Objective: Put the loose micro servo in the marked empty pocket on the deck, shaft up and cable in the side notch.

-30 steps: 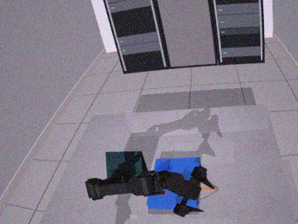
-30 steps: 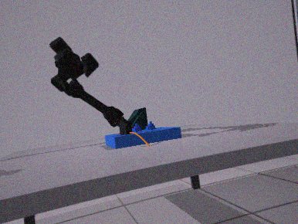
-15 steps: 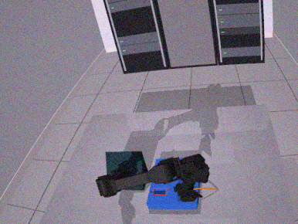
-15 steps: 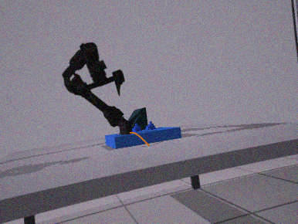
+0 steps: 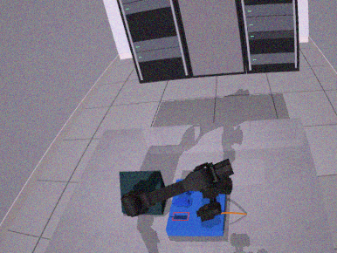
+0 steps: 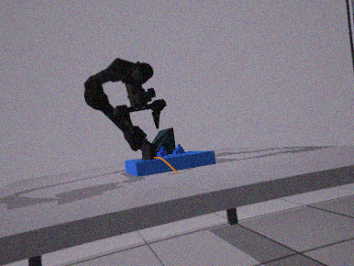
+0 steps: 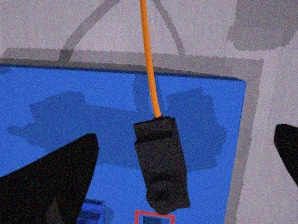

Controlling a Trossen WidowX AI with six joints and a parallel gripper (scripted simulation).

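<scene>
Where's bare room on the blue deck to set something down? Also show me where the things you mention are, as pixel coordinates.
On the deck [image 5: 188, 229] [image 6: 183, 160] [image 7: 207, 195]: right of the micro servo [image 7: 162, 160] in the wrist view, and below the marked pocket [image 5: 181, 216] [image 7: 152, 220] in the top view. Crowded: around servo, pocket and blue fittings [image 5: 183, 201] [image 7: 92, 212].

Blue deck [image 5: 196, 228] [image 6: 171, 163] [image 7: 210, 185], red pocket outline [image 5: 189, 214] [image 7: 155, 213], orange cable [image 5: 233, 213] [image 6: 168, 163] [image 7: 148, 60], black servo [image 7: 162, 162], dark teal box [image 5: 124, 185] [image 6: 168, 138]
</scene>
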